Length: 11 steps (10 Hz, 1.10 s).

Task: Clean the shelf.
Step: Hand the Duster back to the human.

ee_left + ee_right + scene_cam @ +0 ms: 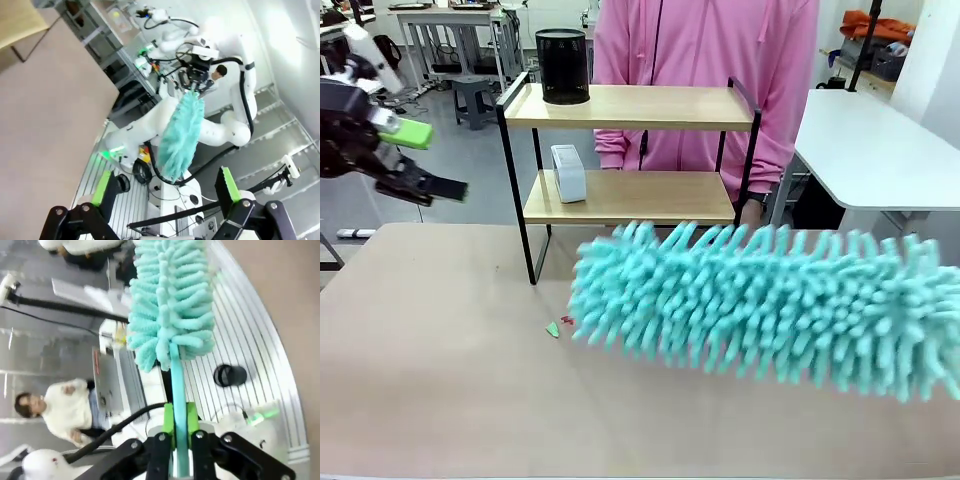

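The left gripper [445, 162] is hanging spread and empty, left of the shelf [640, 106], which is standing at the far side of the table [440, 380]. The right gripper [179, 426] is clamping the handle of the teal microfiber duster [770, 300]. The duster's long axis is lying parallel to the shelf front, on its near side.

At the table's [440, 350] far side, the shelf [650, 107]; on its top board's left end, a cup [563, 66]; on the lower board, left, a box [568, 173]; in front, rightward, a duster [770, 305]; behind, a person [705, 50].
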Tool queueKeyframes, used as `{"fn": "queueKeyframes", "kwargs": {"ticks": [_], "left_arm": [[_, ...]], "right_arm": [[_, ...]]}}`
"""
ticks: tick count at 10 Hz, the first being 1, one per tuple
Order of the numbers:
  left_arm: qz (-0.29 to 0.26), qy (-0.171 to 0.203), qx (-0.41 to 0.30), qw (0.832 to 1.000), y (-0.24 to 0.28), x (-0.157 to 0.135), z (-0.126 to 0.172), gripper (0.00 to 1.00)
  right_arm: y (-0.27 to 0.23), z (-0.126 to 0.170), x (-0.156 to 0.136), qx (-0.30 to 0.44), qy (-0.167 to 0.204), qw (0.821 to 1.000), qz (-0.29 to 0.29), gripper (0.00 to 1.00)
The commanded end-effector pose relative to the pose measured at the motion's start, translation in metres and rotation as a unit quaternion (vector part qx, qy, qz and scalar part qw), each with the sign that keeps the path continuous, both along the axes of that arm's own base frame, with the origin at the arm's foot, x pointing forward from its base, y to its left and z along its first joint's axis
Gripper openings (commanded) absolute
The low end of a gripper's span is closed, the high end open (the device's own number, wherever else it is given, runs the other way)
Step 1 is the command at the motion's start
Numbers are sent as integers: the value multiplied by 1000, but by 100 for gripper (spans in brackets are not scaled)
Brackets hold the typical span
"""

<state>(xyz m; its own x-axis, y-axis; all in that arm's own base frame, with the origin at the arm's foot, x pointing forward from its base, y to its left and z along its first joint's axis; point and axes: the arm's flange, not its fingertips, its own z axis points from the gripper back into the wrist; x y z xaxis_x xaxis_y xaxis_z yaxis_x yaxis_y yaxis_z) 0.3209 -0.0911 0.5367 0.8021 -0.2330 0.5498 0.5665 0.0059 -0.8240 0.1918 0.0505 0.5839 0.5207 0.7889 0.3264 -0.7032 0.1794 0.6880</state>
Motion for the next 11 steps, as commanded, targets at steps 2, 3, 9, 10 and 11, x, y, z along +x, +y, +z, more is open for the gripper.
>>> {"fn": "queueKeyframes", "kwargs": {"ticks": [2, 3, 9, 10, 11], "left_arm": [[-58, 1, -13, 998, -39, 10, -5, 100], [-63, -10, -4, 998, -56, 6, -6, 100], [-141, -89, 20, 986, -131, -39, -36, 100], [-160, -93, 18, 983, -137, -45, -37, 100], [-186, -99, 19, 977, -141, -54, -39, 100]], "right_arm": [[33, 9, 57, -61, -8, 994, 86, 12], [47, 7, 68, -58, -7, 994, 96, 12], [56, -4, 85, -28, 6, 996, 89, 12], [53, -6, 86, -25, 5, 997, 79, 12], [50, -6, 86, -16, 3, 997, 76, 12]]}}
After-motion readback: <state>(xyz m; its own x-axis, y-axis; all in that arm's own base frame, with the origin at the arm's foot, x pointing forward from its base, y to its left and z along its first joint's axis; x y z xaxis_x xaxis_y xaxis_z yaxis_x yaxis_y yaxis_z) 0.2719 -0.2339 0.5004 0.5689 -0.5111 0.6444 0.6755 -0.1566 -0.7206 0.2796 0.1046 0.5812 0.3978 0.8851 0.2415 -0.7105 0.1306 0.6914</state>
